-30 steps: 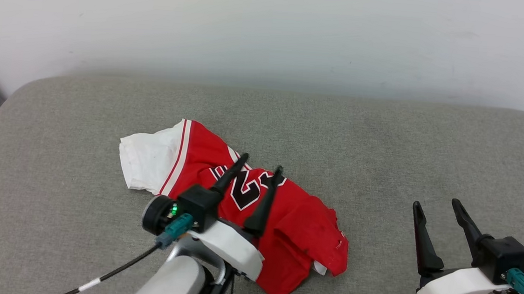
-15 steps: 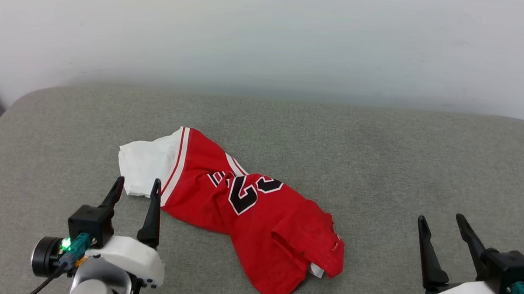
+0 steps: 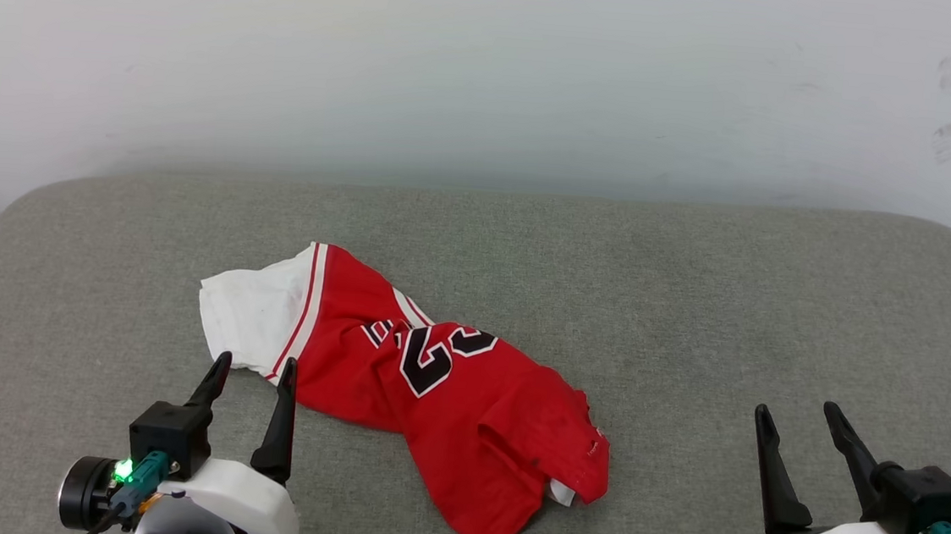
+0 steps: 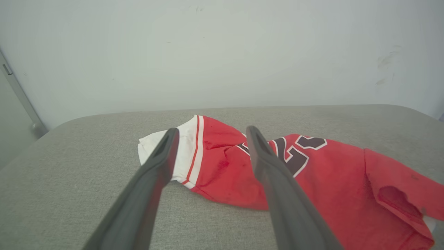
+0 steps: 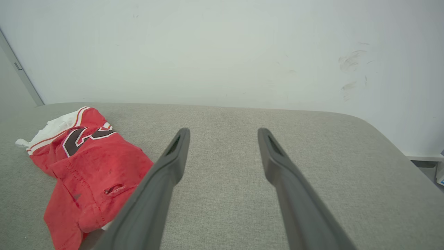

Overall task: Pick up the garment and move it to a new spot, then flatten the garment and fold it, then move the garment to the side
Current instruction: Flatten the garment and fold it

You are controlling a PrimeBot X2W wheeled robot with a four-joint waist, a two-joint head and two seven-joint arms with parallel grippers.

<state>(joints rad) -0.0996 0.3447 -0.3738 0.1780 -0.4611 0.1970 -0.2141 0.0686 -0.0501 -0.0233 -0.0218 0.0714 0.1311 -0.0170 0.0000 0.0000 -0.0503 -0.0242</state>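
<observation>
The garment [image 3: 448,401], a red jersey with a white sleeve and a black "23", lies crumpled on the grey cushioned surface [image 3: 693,301], left of centre. It also lies ahead in the left wrist view [image 4: 312,173] and at the left of the right wrist view [image 5: 90,159]. My left gripper [image 3: 256,362] stands open at the lower left, its fingertips just short of the white sleeve's near edge, holding nothing. My right gripper [image 3: 795,409] stands open at the lower right, well clear of the garment, and is empty too.
A pale wall [image 3: 491,64] rises behind the cushion's far edge. The cushion's rounded corners fall away at far left and far right. A grey door frame [image 4: 17,93] stands at the left. Bare fabric spreads right of the garment.
The left gripper pulled back from over the garment's "23" to the lower left and has stayed there. The head view tilted slightly, shifting the scene. The garment itself lies as before.
</observation>
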